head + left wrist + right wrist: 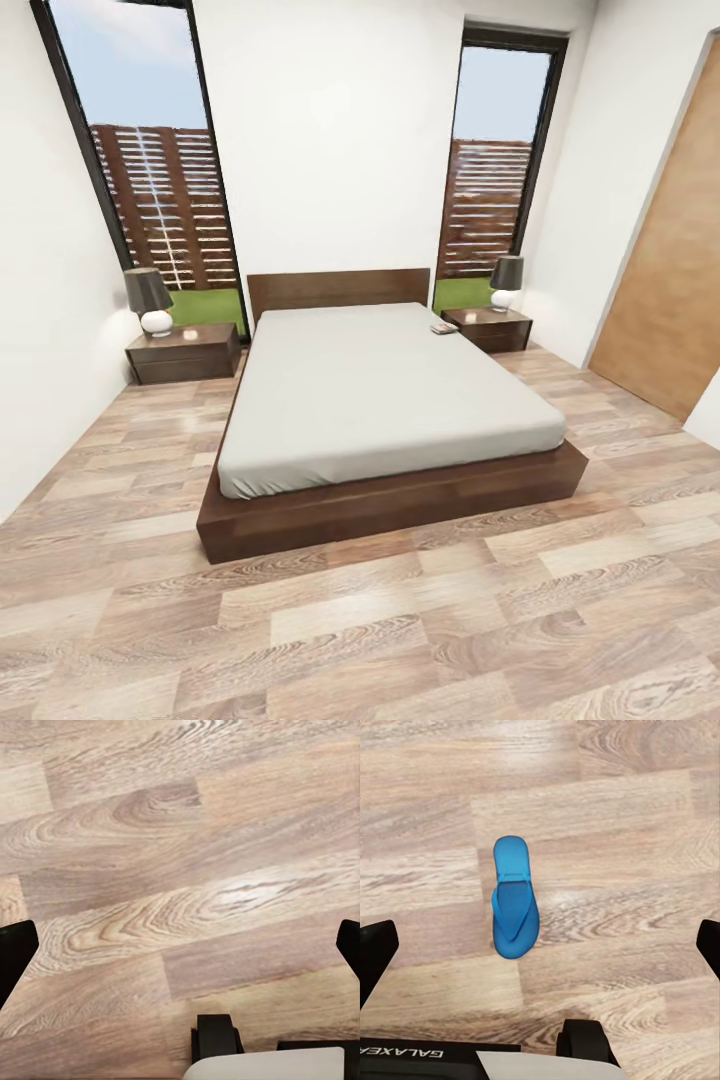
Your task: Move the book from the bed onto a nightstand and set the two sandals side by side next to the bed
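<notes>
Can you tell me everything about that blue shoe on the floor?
The bright blue flat sandal has a long oval sole, rounded at both ends, with a blue strap forming a V over one half. It looks like smooth rubber or foam. It lies flat, sole down, alone on the brown wood-plank floor, beneath the right end effector's camera. Nothing else touches it.

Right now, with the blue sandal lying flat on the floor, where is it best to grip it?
Probably from above, pinching the sandal across its narrow width near the middle. It lies flat, sole down, on the wooden floor, so the long side edges are the reachable faces.
</notes>
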